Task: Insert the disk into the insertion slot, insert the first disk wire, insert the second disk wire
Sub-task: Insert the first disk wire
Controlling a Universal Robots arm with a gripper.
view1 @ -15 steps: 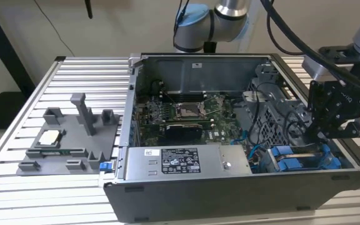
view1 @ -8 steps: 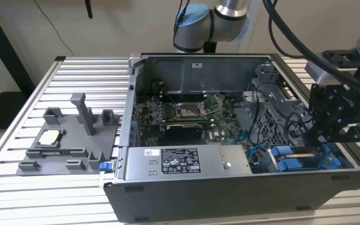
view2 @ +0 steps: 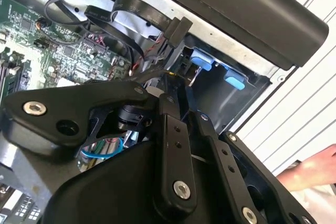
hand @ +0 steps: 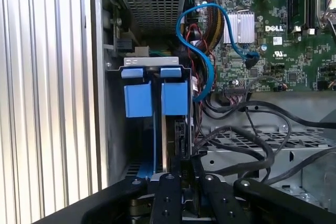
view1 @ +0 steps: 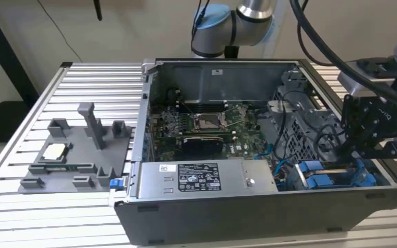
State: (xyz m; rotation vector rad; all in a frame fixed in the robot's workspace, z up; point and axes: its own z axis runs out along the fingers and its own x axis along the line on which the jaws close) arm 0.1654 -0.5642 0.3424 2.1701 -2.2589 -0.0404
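Disk (hand: 175,98) sits inside the computer case (view1: 254,217); jaws are just beside it; we cannot tell their grip.

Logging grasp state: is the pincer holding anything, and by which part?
Cannot tell. The pincer is down at the exposed end of the slotted disk; any hold there is hidden.

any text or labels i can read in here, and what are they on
Label on the power-supply box, exterior view: rows of print and symbols, too small to read.
Motherboard, first wrist view: a short white logo and tiny codes; the codes are too small to read.
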